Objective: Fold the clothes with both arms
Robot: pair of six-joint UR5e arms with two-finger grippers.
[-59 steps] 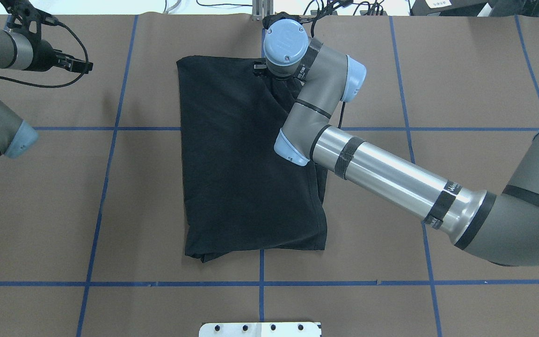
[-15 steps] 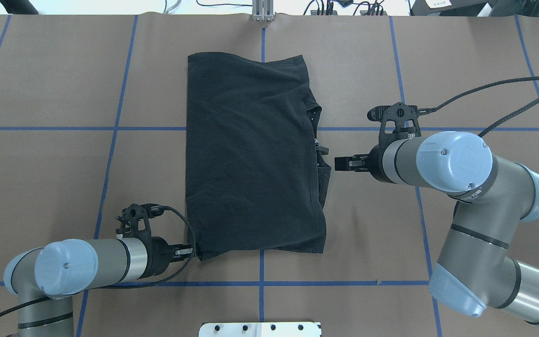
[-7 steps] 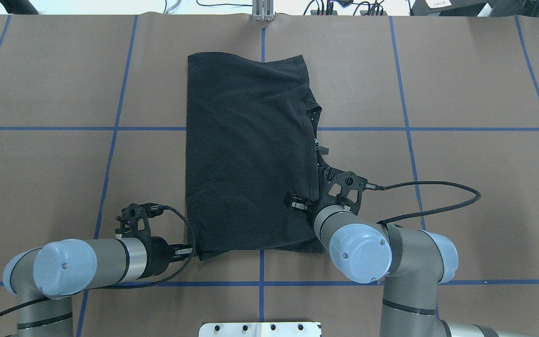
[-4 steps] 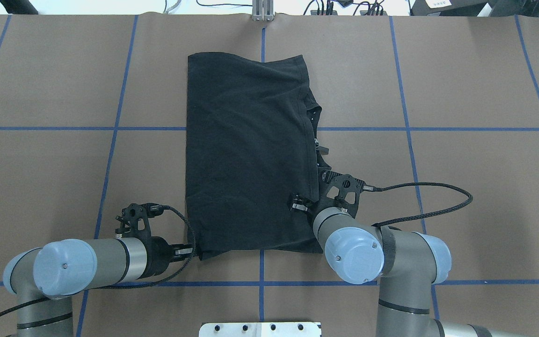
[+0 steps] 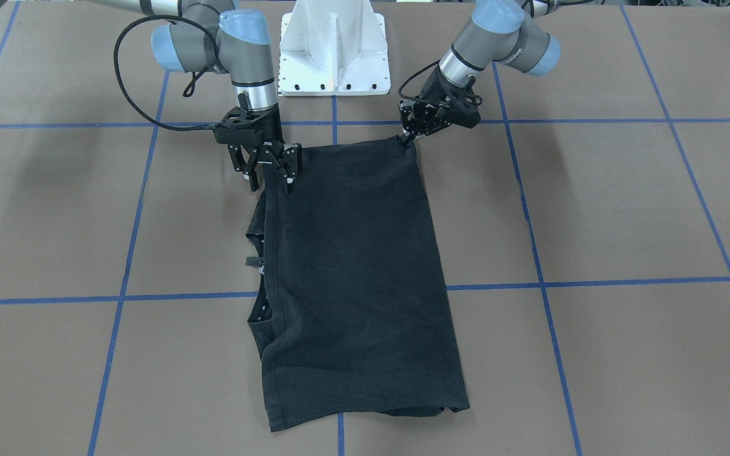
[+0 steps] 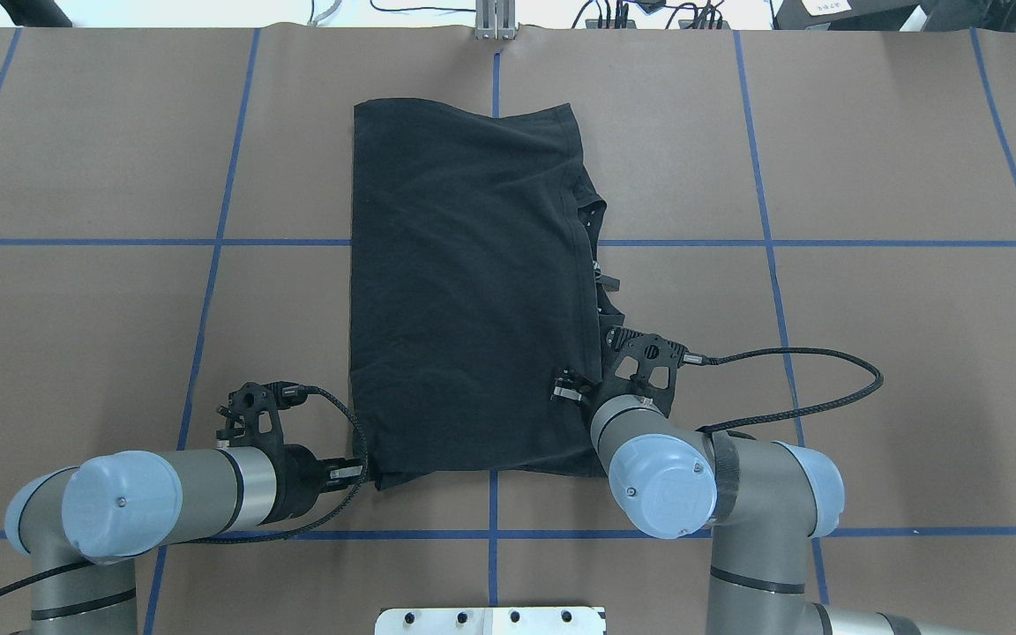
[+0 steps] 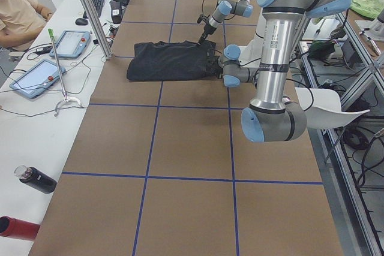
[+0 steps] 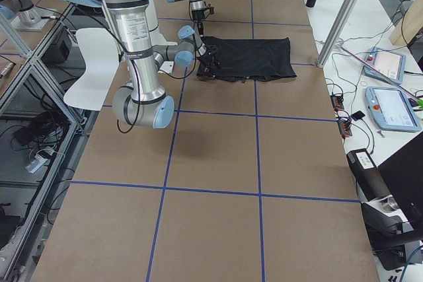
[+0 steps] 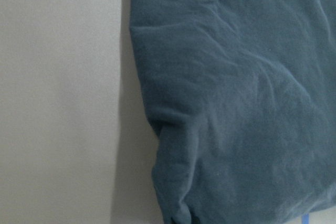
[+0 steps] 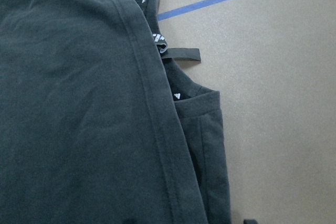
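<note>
The black T-shirt [image 5: 352, 266] lies folded lengthwise on the brown table, also seen in the overhead view [image 6: 464, 291]; its logo is hidden. My left gripper [image 5: 405, 139] sits low at the shirt's near-left corner [image 6: 362, 474] and is shut on that corner. The left wrist view shows the cloth's edge and bare table. My right gripper [image 5: 270, 183] is open, fingers pointing down and straddling the shirt's right hemmed edge near its near end [image 6: 568, 390]. The right wrist view shows the hem and layered edge [image 10: 157, 129].
The white pedestal base [image 5: 333, 50] stands at the table's near edge between the arms. The right arm's black cable [image 6: 790, 388] loops over the table to the right of the shirt. Blue tape lines [image 6: 208, 242] grid the table. Tablets and bottles [image 7: 36, 178] lie along one side.
The right arm swung from over the shirt's far end to over its near-right edge, then edged slightly back. The left gripper has moved to the near-left corner.
</note>
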